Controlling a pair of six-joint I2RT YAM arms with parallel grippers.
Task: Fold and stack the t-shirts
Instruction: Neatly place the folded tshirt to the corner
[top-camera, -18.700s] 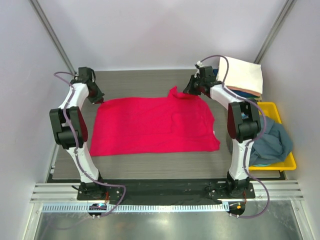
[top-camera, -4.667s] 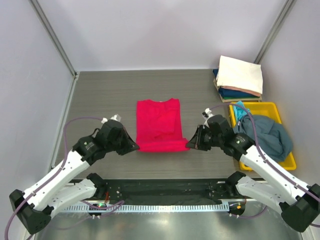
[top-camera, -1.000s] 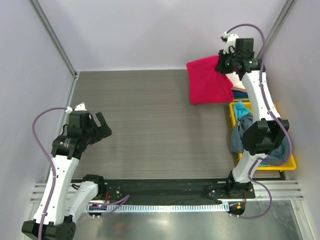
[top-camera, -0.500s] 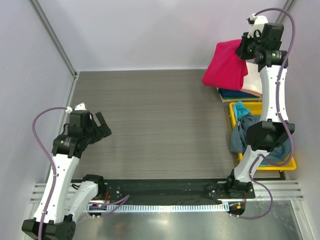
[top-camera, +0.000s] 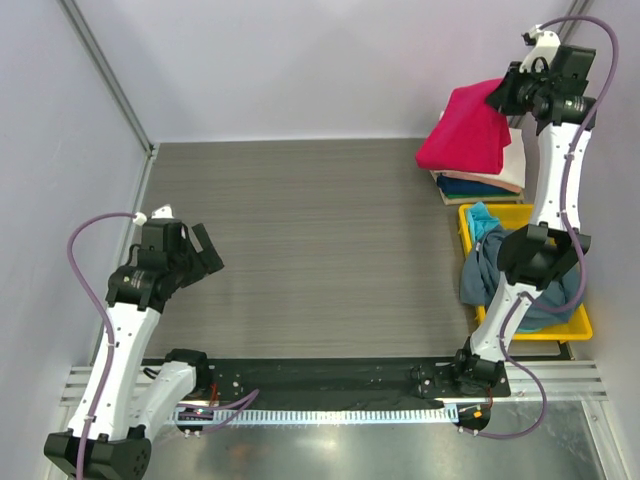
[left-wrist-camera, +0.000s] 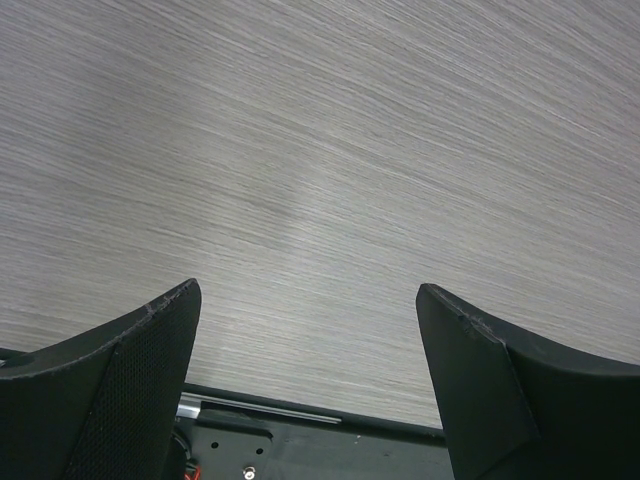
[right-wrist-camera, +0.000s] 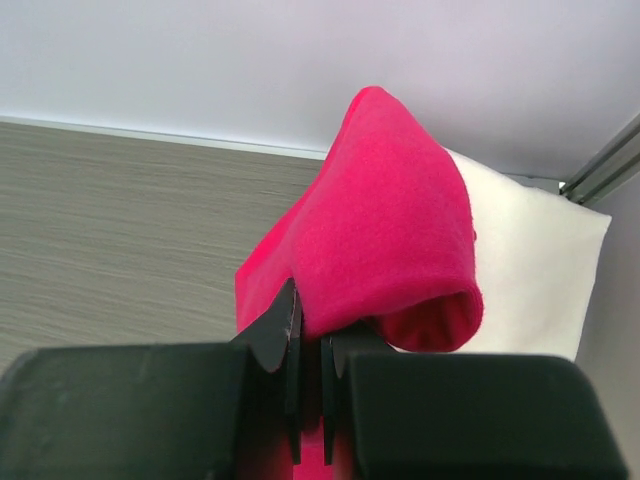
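Observation:
A folded crimson-pink t-shirt (top-camera: 468, 130) hangs from my right gripper (top-camera: 500, 96), which is shut on its edge high at the back right. It droops over the stack of folded t-shirts, whose top one is cream-white (top-camera: 516, 160) with navy and teal layers (top-camera: 470, 186) under it. In the right wrist view the pink t-shirt (right-wrist-camera: 390, 230) bulges above the shut right gripper (right-wrist-camera: 312, 330), with the cream-white t-shirt (right-wrist-camera: 530, 270) behind. A slate blue-grey t-shirt (top-camera: 525, 285) lies crumpled in the tray. My left gripper (top-camera: 205, 250) (left-wrist-camera: 308, 290) stands open over bare table, holding nothing.
A yellow tray (top-camera: 578, 328) sits at the right edge, with a teal cloth (top-camera: 482, 222) at its far end. The grey wooden table (top-camera: 320, 230) spreads between the arms. White walls and metal corner posts (top-camera: 105, 75) close in the back and sides.
My right arm has carried the pink t-shirt up and to the right, from beside the stack to over it. The left arm has moved up, and its gripper has opened.

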